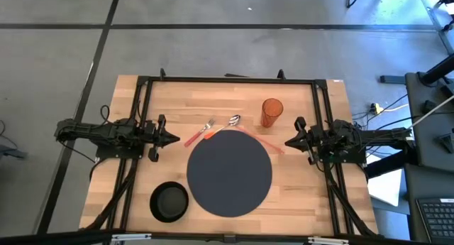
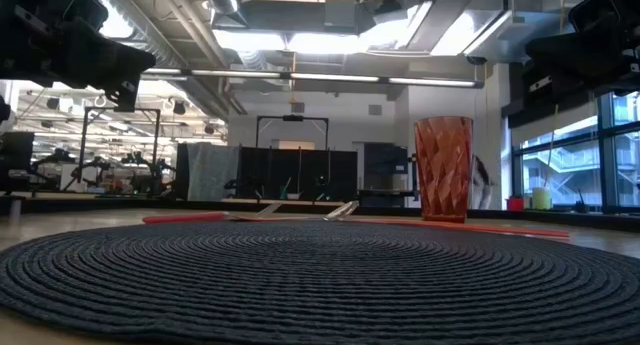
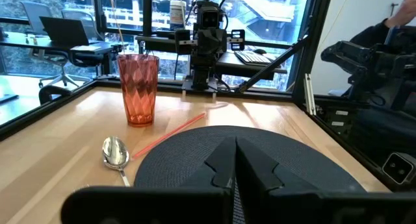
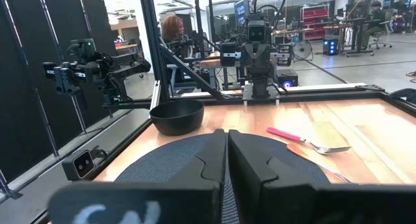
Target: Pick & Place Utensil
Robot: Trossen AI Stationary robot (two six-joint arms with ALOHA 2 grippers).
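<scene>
A fork (image 1: pixel 200 133) with a pink handle and a silver spoon (image 1: pixel 233 121) lie flat on the wooden table, just beyond the far edge of the round dark placemat (image 1: pixel 229 172). In the right wrist view the fork (image 4: pixel 311 141) shows past the mat, and the spoon (image 3: pixel 116 152) shows in the left wrist view. My left gripper (image 1: pixel 174 138) hovers level at the table's left, shut and empty, pointing at the mat. My right gripper (image 1: pixel 288 141) hovers level at the right, shut and empty too.
An orange tumbler (image 1: pixel 272 111) stands upright far right of the mat. A thin pink stick (image 1: pixel 264 139) lies along the mat's far right rim. A black bowl (image 1: pixel 169 201) sits near the front left. A black frame (image 1: pixel 227 79) borders the table.
</scene>
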